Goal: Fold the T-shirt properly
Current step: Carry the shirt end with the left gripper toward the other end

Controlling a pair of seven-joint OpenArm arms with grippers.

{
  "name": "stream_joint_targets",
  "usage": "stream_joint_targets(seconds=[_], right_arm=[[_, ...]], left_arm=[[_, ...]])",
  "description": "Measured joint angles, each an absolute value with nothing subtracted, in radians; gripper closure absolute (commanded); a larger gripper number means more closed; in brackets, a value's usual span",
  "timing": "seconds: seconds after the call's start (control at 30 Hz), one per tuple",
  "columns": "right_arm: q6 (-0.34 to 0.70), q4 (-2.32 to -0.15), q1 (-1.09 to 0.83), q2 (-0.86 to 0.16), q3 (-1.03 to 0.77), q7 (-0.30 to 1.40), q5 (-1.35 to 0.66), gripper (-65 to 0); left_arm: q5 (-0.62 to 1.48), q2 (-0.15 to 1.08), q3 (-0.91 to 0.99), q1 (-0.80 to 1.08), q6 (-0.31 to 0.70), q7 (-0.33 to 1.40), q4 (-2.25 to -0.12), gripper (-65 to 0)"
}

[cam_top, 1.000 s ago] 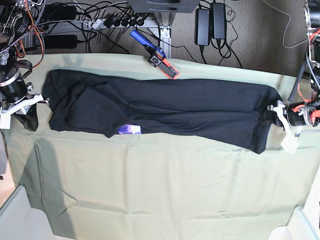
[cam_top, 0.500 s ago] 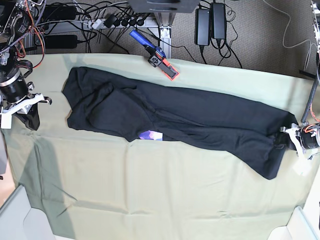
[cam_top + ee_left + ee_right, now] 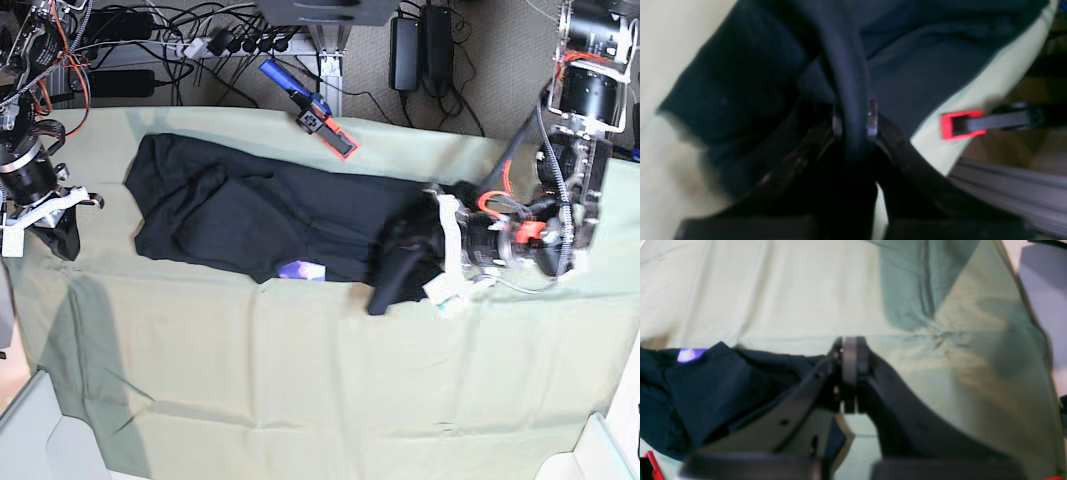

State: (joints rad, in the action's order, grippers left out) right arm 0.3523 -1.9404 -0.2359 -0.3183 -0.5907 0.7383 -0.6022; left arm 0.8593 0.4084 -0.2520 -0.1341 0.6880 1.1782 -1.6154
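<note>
The black T-shirt (image 3: 250, 210) lies crumpled lengthwise across the far half of the pale green table cloth (image 3: 300, 380). A small purple patch of print (image 3: 302, 269) peeks out at its near edge. My left gripper (image 3: 428, 245) is shut on the T-shirt's right end and holds it bunched over the garment's middle. In the left wrist view a thick black fold (image 3: 846, 66) runs between the pinched fingertips (image 3: 872, 116). My right gripper (image 3: 60, 235) is shut on nothing near the left table edge, apart from the T-shirt (image 3: 706, 390), with its fingertips (image 3: 860, 353) pressed together.
A blue and red clamp (image 3: 315, 115) grips the cloth at the far table edge and also shows as a red clamp (image 3: 962, 124) in the left wrist view. Cables and power bricks (image 3: 420, 45) lie on the floor beyond. White bins (image 3: 40, 440) sit at both near corners.
The T-shirt's left end slid right, away from my right gripper. My left gripper then swept left from the right table edge, carrying the T-shirt's right end over toward the middle.
</note>
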Motion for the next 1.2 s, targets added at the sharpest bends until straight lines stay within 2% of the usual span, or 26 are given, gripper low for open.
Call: stream_joint_targets(seconds=[0.23,0.5,0.63,0.7,0.73,1.2], right_arm=[[0.352,-1.94,-0.236,-0.319,-0.591,0.738,-0.602,0.0],[0.352,-1.94,-0.236,-0.318,-0.591,0.738,-0.602,0.0],[0.352,-1.94,-0.236,-0.319,-0.591,0.738,-0.602,0.0],[0.352,-1.94,-0.236,-0.319,-0.591,0.738,-0.602,0.0],[0.352,-1.94,-0.236,-0.319,-0.591,0.738,-0.602,0.0],[0.352,-1.94,-0.236,-0.319,-0.591,0.738,-0.602,0.0]], left_arm=[[0.823,0.287,-0.313,-0.144,0.688,1.176,-1.616,0.0],[0.83,0.239,-0.313,-0.145,0.688,1.178,-1.616,0.0],[0.828,0.206,-0.312,-0.145,0.688,1.172,-1.615,-23.0],[0.835,0.19,-0.313,-0.15,0.688,1.17,-1.615,-32.1],[0.837,0.183,-0.313,-0.154,0.688,1.17,-1.615,-34.5],[0.952,0.077,-0.311,-0.162,0.688,1.167,-1.615,-35.0]])
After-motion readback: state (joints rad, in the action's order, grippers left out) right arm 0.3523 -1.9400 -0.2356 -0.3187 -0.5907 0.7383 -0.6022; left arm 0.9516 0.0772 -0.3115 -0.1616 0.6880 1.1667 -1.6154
